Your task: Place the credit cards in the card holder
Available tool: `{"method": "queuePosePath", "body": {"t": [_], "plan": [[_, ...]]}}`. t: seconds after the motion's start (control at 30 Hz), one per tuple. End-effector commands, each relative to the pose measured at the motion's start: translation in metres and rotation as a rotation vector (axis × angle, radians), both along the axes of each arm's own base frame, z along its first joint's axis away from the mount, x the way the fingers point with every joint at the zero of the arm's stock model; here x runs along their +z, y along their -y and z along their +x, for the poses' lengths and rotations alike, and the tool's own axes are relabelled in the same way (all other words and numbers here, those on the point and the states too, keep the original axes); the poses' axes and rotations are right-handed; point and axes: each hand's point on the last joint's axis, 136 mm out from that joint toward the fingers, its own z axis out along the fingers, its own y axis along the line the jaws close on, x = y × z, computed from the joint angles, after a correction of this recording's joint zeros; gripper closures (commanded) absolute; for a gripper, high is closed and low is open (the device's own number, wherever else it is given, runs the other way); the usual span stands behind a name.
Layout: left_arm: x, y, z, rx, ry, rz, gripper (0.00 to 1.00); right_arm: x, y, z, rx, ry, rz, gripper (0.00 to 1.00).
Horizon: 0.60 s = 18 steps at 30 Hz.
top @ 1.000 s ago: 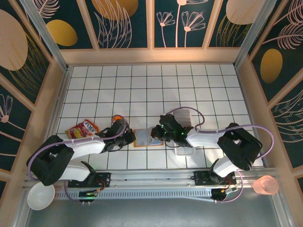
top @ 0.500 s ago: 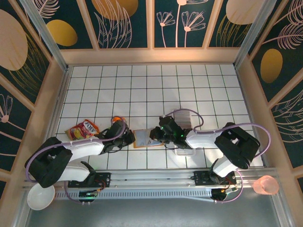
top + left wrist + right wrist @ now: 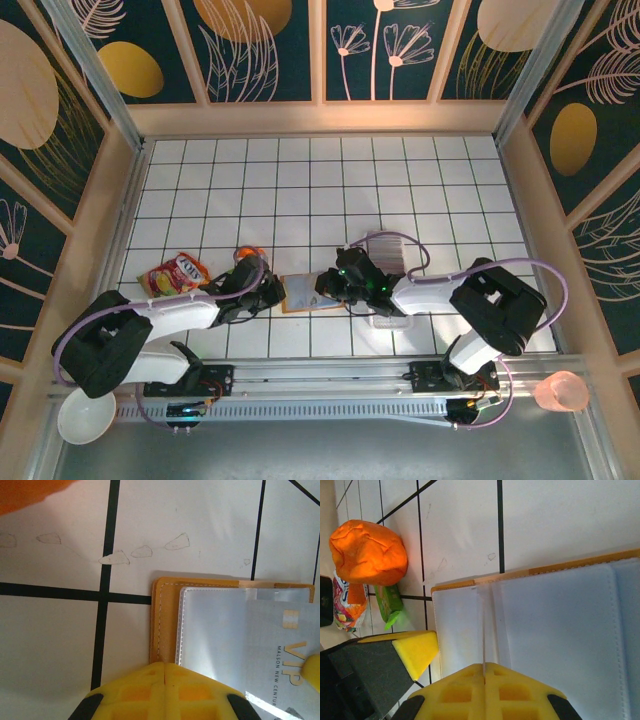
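My right gripper [image 3: 484, 672] is closed on a card [image 3: 280, 670]. In its wrist view I see the card edge-on, a thin line running out from between the yellow fingers. The left wrist view shows its printed face lying slanted over the clear sleeve [image 3: 210, 630] of the card holder [image 3: 159, 620]. The holder lies open on the tiled table [image 3: 300, 190], between the two arms, tan rim showing and the pale inside facing up.

My left gripper [image 3: 165, 672] is shut too, its tips at the holder's near edge. I judge that it is pinning the holder down, though I cannot tell whether it also pinches the leather.

As I read it, the step in hand is feeding this card into a pocket. To do that well I would keep the left tips bearing down so the holder cannot slide. I would square the card to the pocket mouth, since it sits skewed now, lower its leading edge flat, and push slowly along the slot. If it snags on the sleeve's lip the holder could buckle or fold shut.

Further out, an orange lump [image 3: 367, 552] and a snack packet [image 3: 175, 272] lie to the left, well clear. A striped row that I take for the other cards [image 3: 398, 245] sits behind my right wrist.
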Motion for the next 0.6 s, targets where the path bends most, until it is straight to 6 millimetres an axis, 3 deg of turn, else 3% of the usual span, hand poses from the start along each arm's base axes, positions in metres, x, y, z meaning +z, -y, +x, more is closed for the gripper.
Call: {"method": "queuePosePath", "body": {"t": [0.0, 0.13, 0.4, 0.57], "plan": [[-0.013, -0.007, -0.015, -0.010, -0.055, 0.029, 1.00, -0.004, -0.003, -0.007, -0.002, -0.034, 0.028, 1.00], [-0.014, -0.006, -0.016, -0.013, -0.057, 0.029, 1.00, -0.004, -0.003, -0.007, -0.020, -0.046, 0.031, 1.00], [-0.015, -0.007, -0.017, -0.010, -0.059, 0.033, 1.00, -0.022, 0.016, -0.007, -0.059, -0.067, -0.095, 1.00], [-0.015, -0.005, -0.017, -0.013, -0.059, 0.027, 1.00, -0.019, 0.009, -0.010, -0.030, -0.057, -0.061, 1.00]]}}
